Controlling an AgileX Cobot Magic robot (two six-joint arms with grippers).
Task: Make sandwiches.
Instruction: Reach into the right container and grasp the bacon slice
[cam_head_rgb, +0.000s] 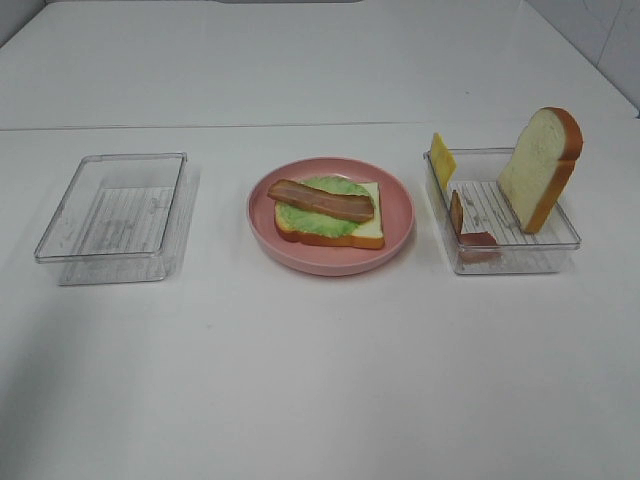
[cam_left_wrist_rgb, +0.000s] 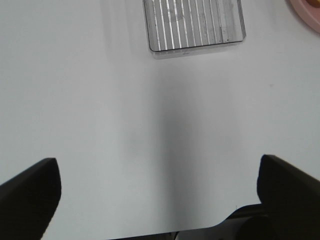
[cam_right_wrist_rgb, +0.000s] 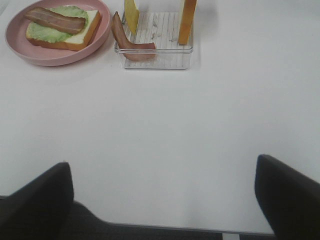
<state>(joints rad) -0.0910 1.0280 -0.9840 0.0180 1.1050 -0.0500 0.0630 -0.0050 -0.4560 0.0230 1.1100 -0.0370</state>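
Observation:
The sandwich in progress lies on a round pink plate (cam_head_rgb: 330, 263) at the table's middle: a white bread slice (cam_head_rgb: 368, 231), a green lettuce leaf (cam_head_rgb: 310, 221) on it and a bacon strip (cam_head_rgb: 320, 200) on top. In the right clear tray (cam_head_rgb: 510, 258), a second bread slice (cam_head_rgb: 540, 165) stands on edge, a yellow cheese slice (cam_head_rgb: 441, 158) leans on the far left wall and another bacon strip (cam_head_rgb: 458, 214) rests at the near left. My left gripper (cam_left_wrist_rgb: 160, 195) and right gripper (cam_right_wrist_rgb: 162, 195) are both open over bare table, holding nothing. Neither arm shows in the exterior high view.
An empty clear tray (cam_head_rgb: 110, 250) sits left of the plate; its near end (cam_left_wrist_rgb: 195, 25) lies ahead of the left gripper. The plate (cam_right_wrist_rgb: 55, 56) and the filled tray (cam_right_wrist_rgb: 155, 56) lie ahead of the right gripper. White table surrounds everything.

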